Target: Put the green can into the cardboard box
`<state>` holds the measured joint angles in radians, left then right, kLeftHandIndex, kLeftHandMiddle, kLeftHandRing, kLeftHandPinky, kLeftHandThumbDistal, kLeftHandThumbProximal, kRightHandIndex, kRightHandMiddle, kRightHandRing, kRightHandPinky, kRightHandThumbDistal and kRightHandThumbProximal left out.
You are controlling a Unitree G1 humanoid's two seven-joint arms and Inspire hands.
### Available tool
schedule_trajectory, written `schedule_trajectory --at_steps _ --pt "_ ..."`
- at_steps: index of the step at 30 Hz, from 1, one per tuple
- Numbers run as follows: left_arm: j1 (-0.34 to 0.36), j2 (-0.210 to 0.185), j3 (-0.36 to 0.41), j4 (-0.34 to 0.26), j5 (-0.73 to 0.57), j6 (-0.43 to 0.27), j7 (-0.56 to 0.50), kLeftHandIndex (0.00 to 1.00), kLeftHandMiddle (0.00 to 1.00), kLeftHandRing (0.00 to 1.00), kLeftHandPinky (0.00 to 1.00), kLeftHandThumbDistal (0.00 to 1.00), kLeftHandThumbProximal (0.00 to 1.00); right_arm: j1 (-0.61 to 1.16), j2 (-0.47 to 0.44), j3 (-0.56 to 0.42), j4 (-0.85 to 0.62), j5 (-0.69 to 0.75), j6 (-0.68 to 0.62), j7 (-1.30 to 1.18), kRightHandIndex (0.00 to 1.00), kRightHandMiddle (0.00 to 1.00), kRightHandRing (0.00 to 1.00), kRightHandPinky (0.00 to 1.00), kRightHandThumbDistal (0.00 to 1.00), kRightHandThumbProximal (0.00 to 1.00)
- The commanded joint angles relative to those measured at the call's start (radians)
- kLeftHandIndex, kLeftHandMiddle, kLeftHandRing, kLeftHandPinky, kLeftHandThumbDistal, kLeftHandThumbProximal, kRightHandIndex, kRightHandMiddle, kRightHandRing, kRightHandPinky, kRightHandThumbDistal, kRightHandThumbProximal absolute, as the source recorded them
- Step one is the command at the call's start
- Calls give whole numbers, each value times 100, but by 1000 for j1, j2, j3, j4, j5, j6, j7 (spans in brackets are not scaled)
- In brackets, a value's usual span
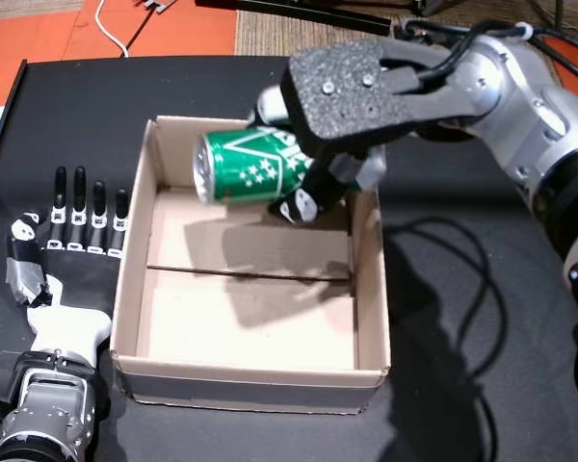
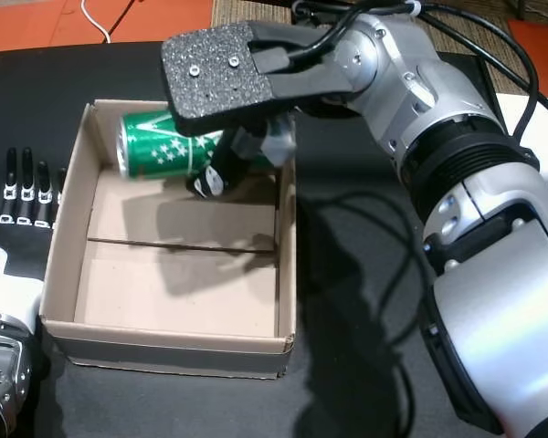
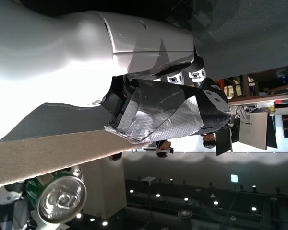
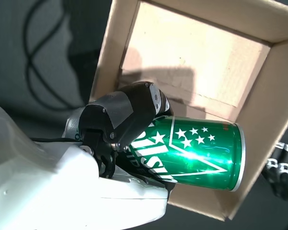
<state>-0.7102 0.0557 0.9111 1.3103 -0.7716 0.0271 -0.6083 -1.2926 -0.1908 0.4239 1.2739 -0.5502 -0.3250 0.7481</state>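
My right hand [image 1: 342, 125] grips the green can [image 1: 250, 166] sideways, the cardboard box [image 1: 135, 250] open beneath it for dropping; left hand [image 1: 63, 245] hovers flat, fingers close together.

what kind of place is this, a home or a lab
Likely a lab or test workspace: a black-covered table holding only a cardboard box, loose cables on the floor, and ceiling spotlights in the left wrist view.
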Motion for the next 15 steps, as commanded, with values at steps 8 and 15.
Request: schedule_trajectory --at_steps 8,15 --pt "58 -27 2 24 -1 -9 13 46 45 57 68 0 82 63 44 -17 10 41 -1 5 6 10 22 37 12 0" --pt "60 -29 6 24 -6 0 14 45 46 57 68 1 80 74 33 -23 3 52 -13 -23 10 13 23 41 12 6"
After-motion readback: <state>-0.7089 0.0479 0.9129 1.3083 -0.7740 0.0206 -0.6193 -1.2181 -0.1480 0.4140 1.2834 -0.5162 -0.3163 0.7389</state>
